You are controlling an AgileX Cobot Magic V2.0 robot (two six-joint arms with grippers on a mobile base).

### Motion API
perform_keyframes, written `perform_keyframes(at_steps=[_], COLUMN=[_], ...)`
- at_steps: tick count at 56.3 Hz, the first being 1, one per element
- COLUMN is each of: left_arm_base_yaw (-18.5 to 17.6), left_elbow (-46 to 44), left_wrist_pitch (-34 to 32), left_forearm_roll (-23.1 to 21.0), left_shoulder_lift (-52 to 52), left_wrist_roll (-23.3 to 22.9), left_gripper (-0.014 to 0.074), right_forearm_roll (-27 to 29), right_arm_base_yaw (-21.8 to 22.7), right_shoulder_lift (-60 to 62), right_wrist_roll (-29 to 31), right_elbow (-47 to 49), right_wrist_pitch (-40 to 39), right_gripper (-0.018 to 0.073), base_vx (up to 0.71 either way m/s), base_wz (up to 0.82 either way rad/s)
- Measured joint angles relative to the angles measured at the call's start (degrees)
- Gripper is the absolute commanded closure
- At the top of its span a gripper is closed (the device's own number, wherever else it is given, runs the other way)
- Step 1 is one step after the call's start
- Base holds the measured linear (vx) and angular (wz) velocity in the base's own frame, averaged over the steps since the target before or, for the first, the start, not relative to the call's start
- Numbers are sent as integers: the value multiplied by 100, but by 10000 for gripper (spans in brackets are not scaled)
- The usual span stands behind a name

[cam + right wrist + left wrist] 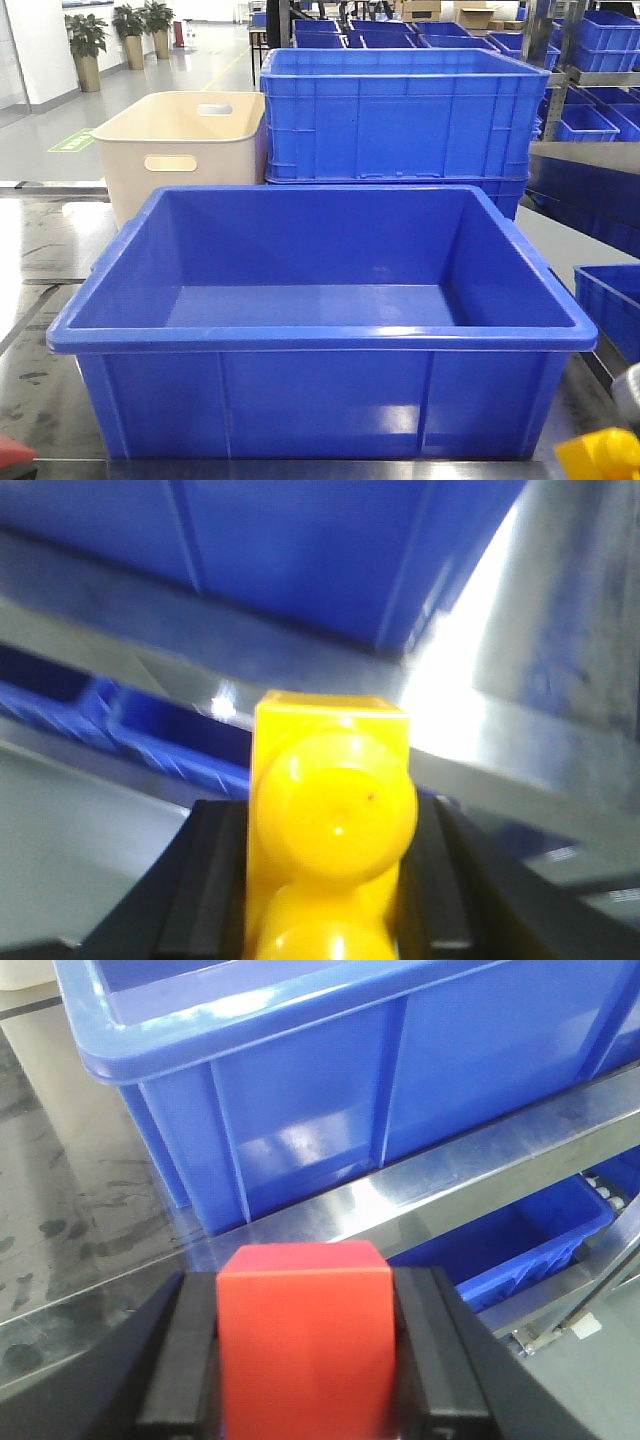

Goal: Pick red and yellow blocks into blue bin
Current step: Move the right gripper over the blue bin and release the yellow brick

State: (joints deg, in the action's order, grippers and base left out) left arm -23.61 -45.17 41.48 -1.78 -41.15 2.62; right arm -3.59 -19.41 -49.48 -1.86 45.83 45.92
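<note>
Red cube (303,1335): left gripper (304,1295) is clamping it. Yellow studded brick (330,830): right gripper (331,815) is clamping it. Advised: lifting both clear above blue bin (320,338) rim before releasing.

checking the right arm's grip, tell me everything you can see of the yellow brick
The yellow brick looks like glossy bright yellow plastic, with round studs facing the right wrist camera; two show, the lower one cut off by the frame. It is clamped between the dark fingers of the right gripper, which press its two sides. It sits outside the blue bin, in front of its right front corner; the front view shows only a bit of it at the bottom edge.
</note>
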Motion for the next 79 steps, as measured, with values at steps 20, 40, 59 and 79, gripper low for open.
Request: perform_keyframes(at_steps=[20, 40, 59, 79], left_arm_base_yaw=[0, 0, 0, 0], left_elbow=[0, 0, 0, 0], left_wrist_pitch=[0, 0, 0, 0], left_forearm_roll=[0, 0, 0, 0], left_shoulder_lift=[0, 0, 0, 0], left_wrist_roll=[0, 0, 0, 0], left_gripper=[332, 332, 332, 332], right_forearm_roll=[555, 193, 171, 171], right_arm_base_yaw=[0, 0, 0, 0], right_shoulder_lift=[-680, -3474, -5287, -5397], right_wrist_roll=[669, 705, 705, 705], right_elbow=[2194, 4561, 5523, 5560], right_wrist_pitch=[26, 53, 110, 129], right_gripper=[383, 367, 223, -49], base_vx=[0, 0, 0, 0], base_wz=[0, 0, 0, 0])
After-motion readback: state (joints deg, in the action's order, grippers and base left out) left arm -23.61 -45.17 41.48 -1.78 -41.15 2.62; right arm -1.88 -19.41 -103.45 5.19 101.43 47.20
